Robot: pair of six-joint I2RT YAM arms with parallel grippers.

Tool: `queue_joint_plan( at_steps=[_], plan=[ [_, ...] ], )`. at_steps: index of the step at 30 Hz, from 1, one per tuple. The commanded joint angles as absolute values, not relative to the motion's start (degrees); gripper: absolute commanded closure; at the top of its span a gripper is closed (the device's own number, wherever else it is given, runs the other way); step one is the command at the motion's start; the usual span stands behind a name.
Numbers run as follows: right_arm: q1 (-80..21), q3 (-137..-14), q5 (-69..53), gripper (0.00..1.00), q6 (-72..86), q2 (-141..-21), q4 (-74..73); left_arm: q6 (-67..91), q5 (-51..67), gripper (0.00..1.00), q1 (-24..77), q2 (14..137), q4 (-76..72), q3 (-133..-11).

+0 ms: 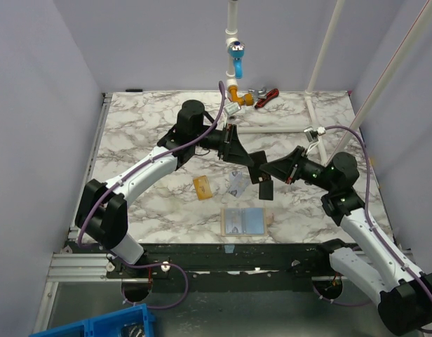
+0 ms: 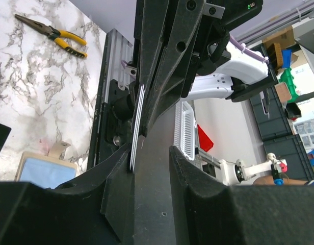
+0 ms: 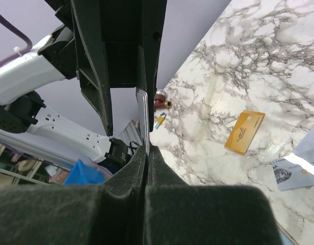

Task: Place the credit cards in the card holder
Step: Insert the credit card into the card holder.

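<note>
We judge a handover of the black card (image 1: 265,189), held in the air just beyond the holder (image 1: 252,223); R gripper (image 3: 147,153) clenched on its edge; L gripper (image 2: 149,158) fingers straddle it, gripping or not we can't tell; gold card (image 1: 202,187) & silver card (image 1: 238,184) lie beyond the holder; next: one clean grip, then down to the holder.

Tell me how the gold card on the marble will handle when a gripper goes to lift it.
The gold card lies flat on the marble table, so its edge is probably hard to get under; it may slide first. It looks thin, so likely light and fairly stiff. Being flat, it should not roll or tip.
</note>
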State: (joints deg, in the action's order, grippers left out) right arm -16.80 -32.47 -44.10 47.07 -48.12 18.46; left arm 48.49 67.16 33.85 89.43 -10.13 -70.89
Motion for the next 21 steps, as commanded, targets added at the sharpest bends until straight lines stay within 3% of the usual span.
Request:
queue_joint_plan(
  at_steps=[1,16,21],
  plan=[
    [-19.1,-32.63,-42.39,0.99,43.54,-50.0,12.68,50.61,70.93,0.66,36.44,89.45,-14.68,-74.33],
    [-21.27,-32.52,-40.54,0.98,43.11,-50.3,10.39,48.95,71.46,0.72,36.89,90.87,-12.66,-76.79],
    [-21.35,-31.03,-42.97,0.98,46.68,-51.92,16.04,49.79,72.13,0.72,37.57,92.21,-13.74,-78.21]
  ],
)
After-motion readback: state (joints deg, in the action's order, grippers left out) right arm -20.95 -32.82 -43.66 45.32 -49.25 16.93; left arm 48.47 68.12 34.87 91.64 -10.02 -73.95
